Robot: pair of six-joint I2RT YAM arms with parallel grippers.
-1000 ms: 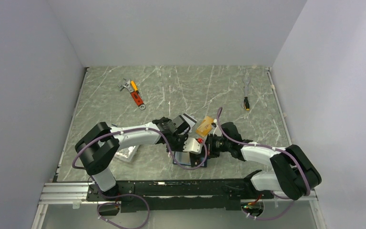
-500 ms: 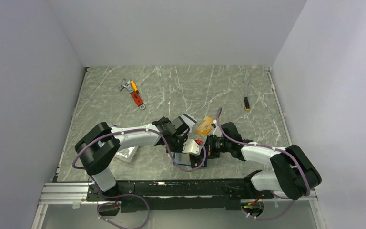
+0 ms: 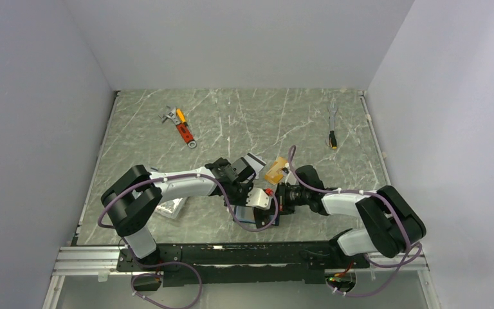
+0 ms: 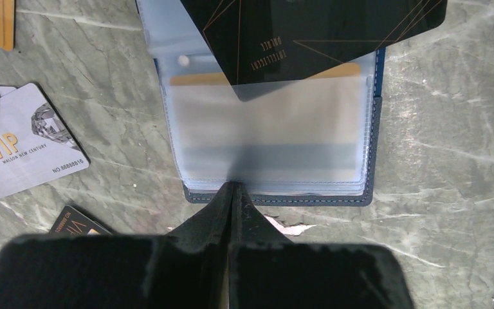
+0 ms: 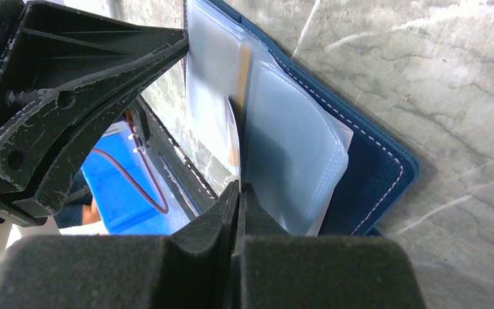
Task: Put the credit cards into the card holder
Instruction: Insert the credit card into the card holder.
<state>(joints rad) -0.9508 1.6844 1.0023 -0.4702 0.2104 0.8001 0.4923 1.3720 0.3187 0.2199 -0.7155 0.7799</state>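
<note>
the silver-white card [image 4: 35,145] on the surface [image 4: 437,129] reads "vip", "malson new century" and "no.88888816"; the black card [image 4: 334,26] carries thin gold lines and upside-down gold lettering too small to read. the card holder [image 4: 371,148] lies open just ahead of the left claw [image 4: 231,188], whose tips are pressed together on the near edge of its clear sleeve [image 4: 270,135]. the right claw [image 5: 238,188] pinches the black card, one corner tucked under that sleeve.

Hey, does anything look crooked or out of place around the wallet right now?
Yes. The black card sits askew over the card holder: only one corner is inside its clear sleeve, so the card's edges slant against the pocket instead of lining up.
</note>
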